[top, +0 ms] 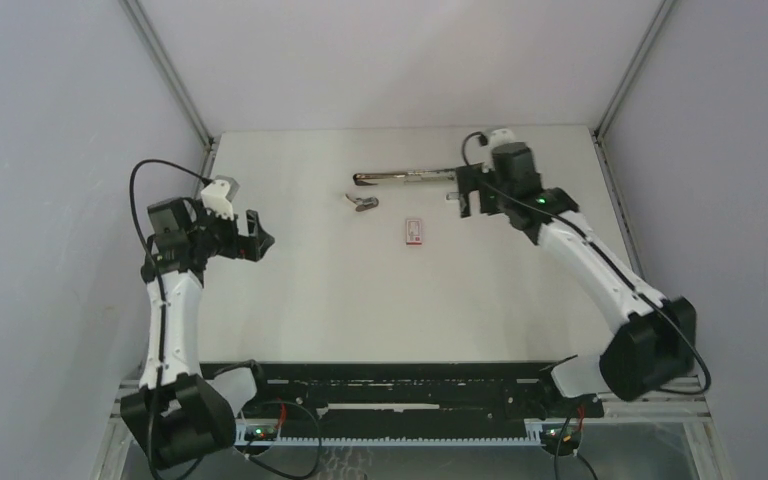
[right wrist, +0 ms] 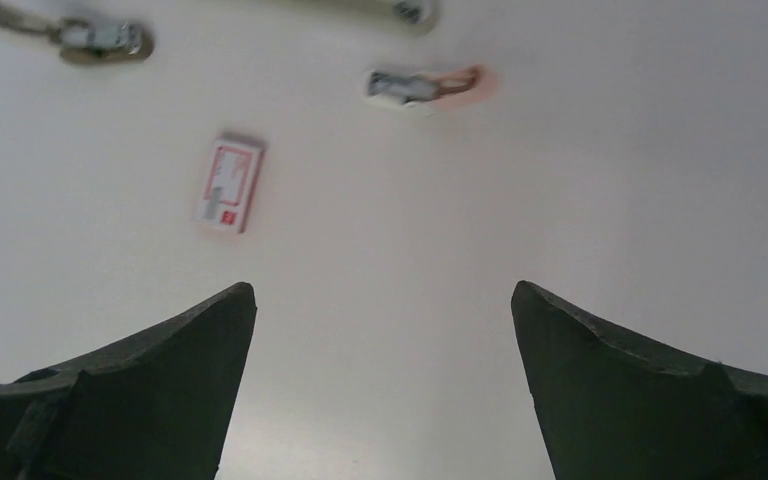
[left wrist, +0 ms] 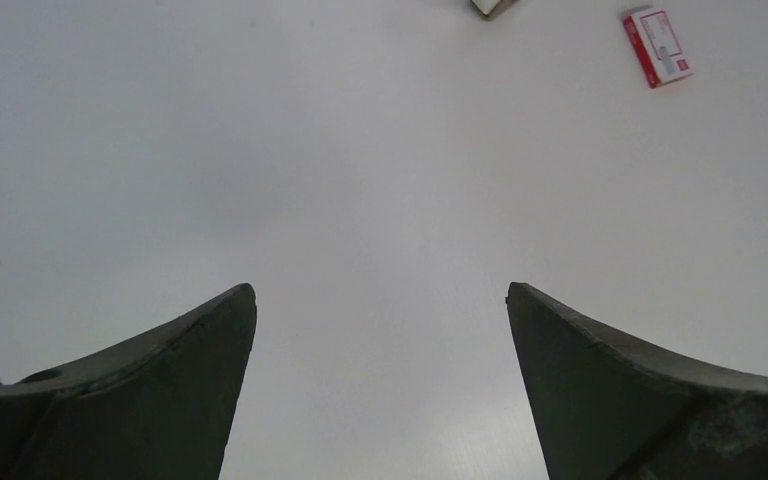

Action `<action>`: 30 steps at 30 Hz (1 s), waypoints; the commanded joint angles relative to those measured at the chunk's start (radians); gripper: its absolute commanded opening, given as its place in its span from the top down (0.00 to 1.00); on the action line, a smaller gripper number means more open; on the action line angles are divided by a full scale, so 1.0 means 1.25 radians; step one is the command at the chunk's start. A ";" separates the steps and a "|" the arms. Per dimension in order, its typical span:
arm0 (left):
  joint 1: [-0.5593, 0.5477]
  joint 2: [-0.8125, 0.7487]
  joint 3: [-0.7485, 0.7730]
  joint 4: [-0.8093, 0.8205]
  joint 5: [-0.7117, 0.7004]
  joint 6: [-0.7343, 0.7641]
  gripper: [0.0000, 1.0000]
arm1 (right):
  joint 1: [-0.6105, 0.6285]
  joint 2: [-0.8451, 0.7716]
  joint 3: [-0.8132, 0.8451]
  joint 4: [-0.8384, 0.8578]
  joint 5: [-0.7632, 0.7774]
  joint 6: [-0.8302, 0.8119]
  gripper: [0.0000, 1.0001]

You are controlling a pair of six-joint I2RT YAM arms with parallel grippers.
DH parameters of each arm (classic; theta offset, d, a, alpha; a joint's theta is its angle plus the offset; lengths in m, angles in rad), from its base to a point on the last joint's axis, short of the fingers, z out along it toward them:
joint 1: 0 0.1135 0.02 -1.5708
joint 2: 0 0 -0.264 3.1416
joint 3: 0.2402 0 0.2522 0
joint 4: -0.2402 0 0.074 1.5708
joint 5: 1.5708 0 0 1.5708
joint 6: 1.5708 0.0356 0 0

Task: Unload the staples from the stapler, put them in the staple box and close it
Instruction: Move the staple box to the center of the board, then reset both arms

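Table: walls close on left, right and far sides; open tabletop between arms. Left gripper spread wide over bare surface near left edge, well apart from all items. Right gripper spread wide, pinching nothing, by right end of long metal stapler lying toward far side. Small grey tool with curved handle flat on table ahead of right fingers, just beside stapler end; pinkish blur alongside, cannot tell what. Red-and-white box and small grey tool further left.
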 commanded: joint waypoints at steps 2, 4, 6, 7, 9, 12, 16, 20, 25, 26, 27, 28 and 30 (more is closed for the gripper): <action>0.005 -0.144 -0.101 0.132 -0.100 -0.037 0.00 | -0.131 -0.171 -0.144 0.096 -0.045 -0.114 0.00; 0.005 -0.197 -0.150 0.185 -0.139 -0.055 0.00 | -0.216 -0.251 -0.198 0.127 -0.080 -0.143 0.00; -0.001 -0.245 -0.204 0.246 -0.196 -0.061 0.00 | -0.287 -0.329 -0.256 0.166 -0.112 -0.166 0.00; -0.014 -0.266 -0.227 0.276 -0.226 -0.060 0.00 | -0.321 -0.367 -0.282 0.187 -0.127 -0.181 0.00; -0.063 -0.273 -0.251 0.301 -0.302 -0.034 0.00 | -0.375 -0.434 -0.334 0.229 -0.137 -0.196 0.00; -0.162 -0.252 -0.262 0.307 -0.390 -0.008 0.00 | -0.444 -0.510 -0.404 0.263 -0.190 -0.226 0.00; -0.204 -0.283 -0.299 0.333 -0.405 -0.012 0.00 | -0.531 -0.592 -0.488 0.270 -0.321 -0.249 0.00; -0.205 -0.368 -0.368 0.378 -0.451 -0.024 0.00 | -0.555 -0.662 -0.567 0.277 -0.353 -0.262 0.00; -0.204 -0.449 -0.412 0.363 -0.505 -0.028 0.00 | -0.558 -0.734 -0.631 0.255 -0.456 -0.299 0.00; -0.204 -0.461 -0.416 0.356 -0.523 -0.028 0.00 | -0.558 -0.747 -0.647 0.259 -0.459 -0.303 0.00; -0.204 -0.473 -0.419 0.351 -0.539 -0.029 0.00 | -0.558 -0.760 -0.662 0.270 -0.453 -0.297 0.00; -0.204 -0.483 -0.424 0.346 -0.550 -0.030 0.00 | -0.558 -0.769 -0.675 0.282 -0.440 -0.283 0.00; -0.204 -0.508 -0.435 0.343 -0.561 -0.036 0.00 | -0.559 -0.780 -0.689 0.285 -0.440 -0.266 0.00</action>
